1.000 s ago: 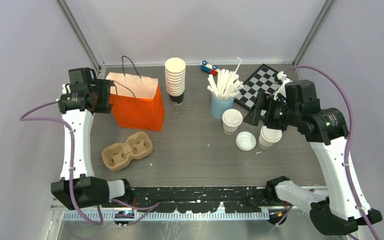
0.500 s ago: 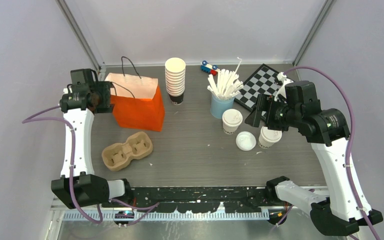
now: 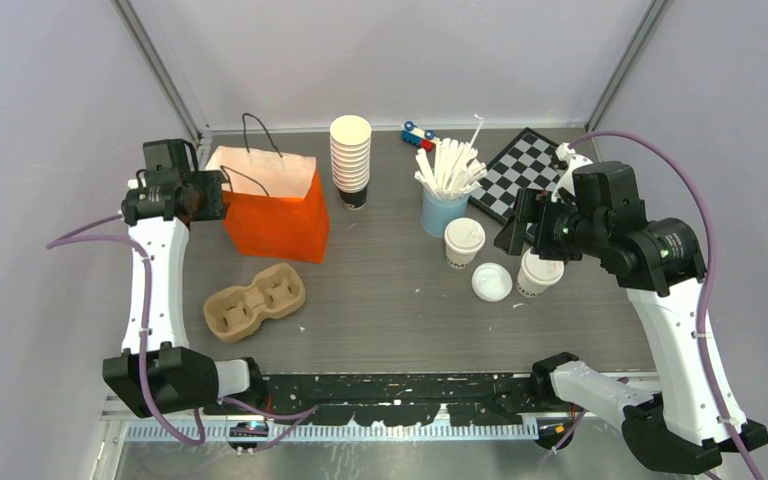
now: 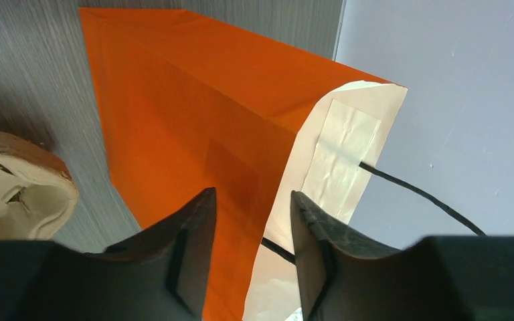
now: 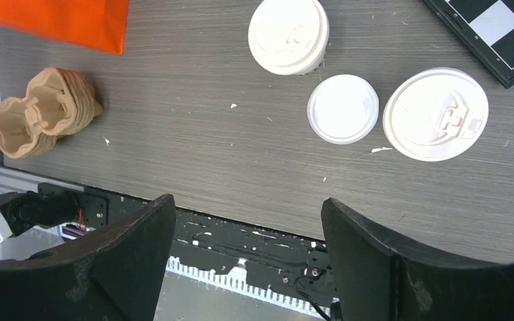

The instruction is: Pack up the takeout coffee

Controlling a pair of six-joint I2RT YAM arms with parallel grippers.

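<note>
– Cups: which way do they stand, and where?
– Both are upright, long axis vertical, bases on the table and sip lids up. The left cup (image 3: 464, 241) (image 5: 288, 35) stands just in front of the light-blue cup of white sticks (image 3: 444, 205). The right cup (image 3: 532, 280) (image 5: 436, 114) stands nearer and further right, by the near corner of the chessboard (image 3: 520, 178) (image 5: 502, 33). Its sip opening is on the side of its lid away from the loose lid (image 3: 491, 281) (image 5: 343, 109), which lies flat between the two cups, just beside the right one.
– The grippers?
– The right gripper (image 3: 530, 232) (image 5: 244, 204) hangs over the table close by the right cup, jaws spread wide, nothing in them. The left gripper (image 3: 215, 195) (image 4: 251, 200) is at the left rim of the orange paper bag (image 3: 272, 210) (image 4: 194, 127), jaws partly apart. The wrist view shows the bag's edge in the gap, but I cannot tell whether a finger touches it.
– And the surface, the room?
– Dark grey wood-grain table (image 3: 390, 300) (image 5: 207, 154), flecked with white specks. A pulp two-cup carrier (image 3: 255, 300) (image 5: 43, 110) (image 4: 13, 194) lies at the left, just in front of the bag. At the back stand a tall stack of lidless cream cups (image 3: 350, 155) and a small toy car (image 3: 418, 135). Pale grey walls close three sides, with metal posts in the back corners
</note>
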